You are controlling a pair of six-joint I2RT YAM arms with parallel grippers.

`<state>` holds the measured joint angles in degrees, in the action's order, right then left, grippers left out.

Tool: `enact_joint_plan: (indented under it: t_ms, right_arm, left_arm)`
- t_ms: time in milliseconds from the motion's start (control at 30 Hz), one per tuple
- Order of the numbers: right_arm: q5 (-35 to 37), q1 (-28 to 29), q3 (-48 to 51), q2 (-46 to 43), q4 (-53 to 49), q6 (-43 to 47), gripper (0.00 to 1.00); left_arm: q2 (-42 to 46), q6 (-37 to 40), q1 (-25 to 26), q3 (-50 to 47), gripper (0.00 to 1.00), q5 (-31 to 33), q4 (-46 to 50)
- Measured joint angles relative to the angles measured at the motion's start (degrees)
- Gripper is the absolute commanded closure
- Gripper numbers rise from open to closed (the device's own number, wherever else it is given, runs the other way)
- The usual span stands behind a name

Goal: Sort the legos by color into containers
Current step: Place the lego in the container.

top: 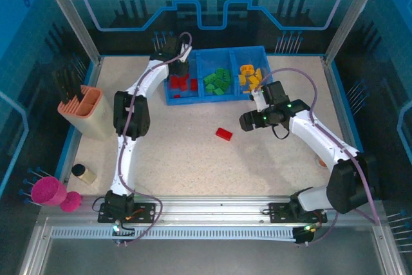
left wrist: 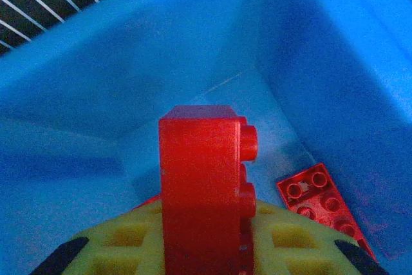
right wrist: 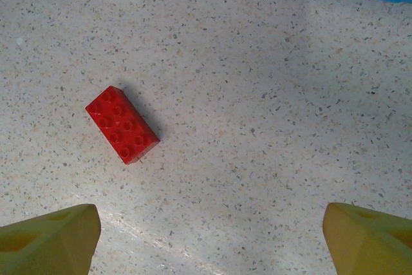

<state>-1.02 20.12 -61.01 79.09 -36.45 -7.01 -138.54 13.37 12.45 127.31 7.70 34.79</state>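
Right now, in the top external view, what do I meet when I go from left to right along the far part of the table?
Peach tool holder → red legos in the blue tray's left compartment → green legos in the middle compartment → orange-yellow legos in the right compartment.

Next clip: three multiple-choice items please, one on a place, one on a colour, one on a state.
1. The loose red brick lies: A in the tray; B on the table; C in the tool holder.
2. Bricks in the middle compartment are: A green; B red; C yellow.
3. The left end effector is: A open; B shut on a red lego; C shut on a green lego.
B, bare table surrounds it; A, its contents are green; B, the wrist view shows it clamped.
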Motion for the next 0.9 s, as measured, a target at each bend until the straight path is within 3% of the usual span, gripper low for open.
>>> enact_joint_plan:
  t_ms: [433,900]
  right_arm:
    - [0.15,-0.44,-1.62,-0.15,-0.68,0.59,0.08]
    - [-0.11,-0.44,-1.73,-0.15,-0.87,0.85,0.07]
  left_arm:
    - [-1.16,-1.4,1.88,1.88,0.56,-0.48,2.03]
    - [3.74,-1.77,1.88,-3.58,0.61,-0.98,2.75]
